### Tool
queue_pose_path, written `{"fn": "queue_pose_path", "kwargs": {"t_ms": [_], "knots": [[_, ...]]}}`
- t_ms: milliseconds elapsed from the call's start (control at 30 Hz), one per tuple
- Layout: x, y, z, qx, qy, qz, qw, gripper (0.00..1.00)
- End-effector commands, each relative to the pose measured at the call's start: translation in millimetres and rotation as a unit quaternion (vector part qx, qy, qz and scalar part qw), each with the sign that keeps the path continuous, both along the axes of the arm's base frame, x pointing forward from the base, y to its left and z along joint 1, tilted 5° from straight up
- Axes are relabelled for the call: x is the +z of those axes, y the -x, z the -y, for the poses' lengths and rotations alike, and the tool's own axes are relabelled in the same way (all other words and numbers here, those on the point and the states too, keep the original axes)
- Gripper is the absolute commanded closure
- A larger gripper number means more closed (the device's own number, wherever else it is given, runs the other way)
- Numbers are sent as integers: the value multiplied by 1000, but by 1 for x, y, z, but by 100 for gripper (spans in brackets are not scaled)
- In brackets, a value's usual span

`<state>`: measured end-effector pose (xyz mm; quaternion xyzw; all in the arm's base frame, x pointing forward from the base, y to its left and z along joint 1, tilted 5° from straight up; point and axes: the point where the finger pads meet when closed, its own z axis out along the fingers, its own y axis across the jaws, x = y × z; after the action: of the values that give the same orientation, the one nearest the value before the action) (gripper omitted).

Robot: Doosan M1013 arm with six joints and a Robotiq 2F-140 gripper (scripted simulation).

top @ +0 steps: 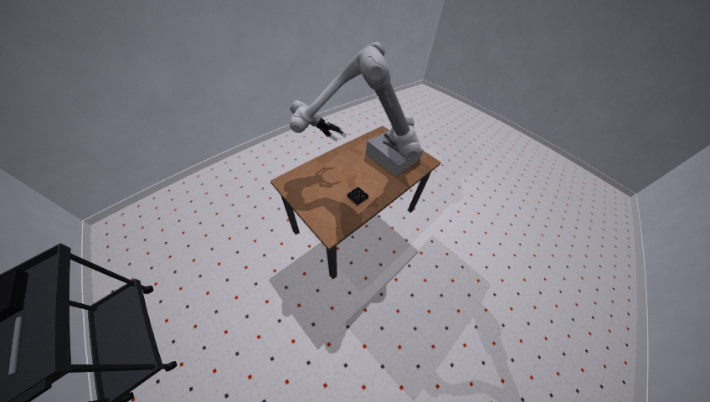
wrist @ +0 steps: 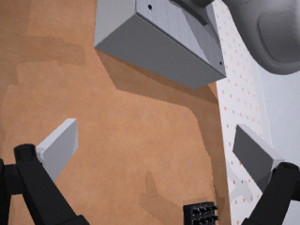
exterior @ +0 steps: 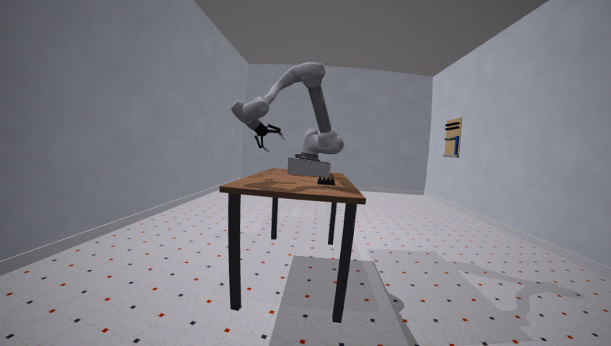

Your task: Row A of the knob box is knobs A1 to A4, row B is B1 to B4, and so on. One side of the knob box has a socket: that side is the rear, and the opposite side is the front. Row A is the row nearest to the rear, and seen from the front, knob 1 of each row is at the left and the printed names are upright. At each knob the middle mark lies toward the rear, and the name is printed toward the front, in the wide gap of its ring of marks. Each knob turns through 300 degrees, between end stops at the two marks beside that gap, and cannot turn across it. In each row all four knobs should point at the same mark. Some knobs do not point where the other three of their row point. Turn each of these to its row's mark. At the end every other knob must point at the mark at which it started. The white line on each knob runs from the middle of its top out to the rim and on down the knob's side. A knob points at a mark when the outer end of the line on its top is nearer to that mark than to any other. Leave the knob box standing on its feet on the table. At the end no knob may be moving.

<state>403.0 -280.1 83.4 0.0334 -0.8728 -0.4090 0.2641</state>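
The knob box (top: 359, 200) (exterior: 326, 182) (wrist: 201, 216) is small and black and stands on the wooden table (top: 299, 182) (exterior: 291, 197) (wrist: 117, 164). In the wrist view it is at the bottom edge and partly cut off, with several black knobs standing up from its top. The knobs' white lines, the marks, the names and the socket are too small or hidden to read. My gripper (top: 339, 136) (exterior: 275, 145) (wrist: 157, 136) is open and empty, high above the table and well away from the box.
The arm stands on a grey base block (top: 391, 154) (exterior: 308, 166) (wrist: 155, 52) on the table. A dark cart (top: 124, 328) stands on the floor at the lower left of the top view. A tool board (exterior: 451, 148) hangs on the right wall.
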Motion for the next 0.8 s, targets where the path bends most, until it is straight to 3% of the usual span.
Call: {"fn": "queue_pose_path", "kwargs": {"t_ms": [0, 600, 767], "knots": [[0, 0, 0, 0, 0, 0, 1000, 0], [0, 0, 0, 1, 0, 2, 1000, 0], [-10, -11, -15, 44, -6, 48, 998, 0]]}}
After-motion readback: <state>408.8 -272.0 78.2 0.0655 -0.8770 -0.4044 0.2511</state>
